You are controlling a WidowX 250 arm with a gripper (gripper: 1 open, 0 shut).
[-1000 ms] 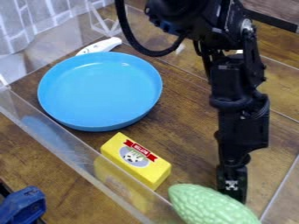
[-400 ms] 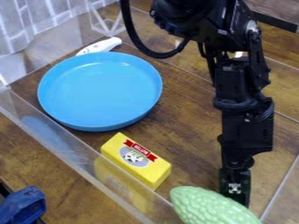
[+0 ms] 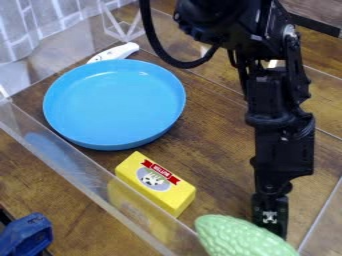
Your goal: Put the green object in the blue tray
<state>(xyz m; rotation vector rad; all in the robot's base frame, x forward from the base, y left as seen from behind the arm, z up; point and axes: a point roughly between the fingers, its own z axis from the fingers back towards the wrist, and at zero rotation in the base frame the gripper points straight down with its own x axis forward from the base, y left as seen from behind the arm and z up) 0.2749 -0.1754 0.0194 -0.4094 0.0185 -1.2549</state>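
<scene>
A bumpy pale green object (image 3: pixel 243 238) lies at the counter's near edge; the round blue tray (image 3: pixel 114 102) sits empty, far-left.

Robot test bench in a lab-like setting: a dark wooden table (image 3: pixel 214 130) fenced by a clear plastic wall (image 3: pixel 54 165), set with toy props, a blue tray (image 3: pixel 114 103) and yellow box (image 3: pixel 152 182)

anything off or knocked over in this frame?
Nothing stands out. Blue tray sits flat and empty, yellow box lies flat, green object rests at the bottom edge beside the open gripper.
</scene>
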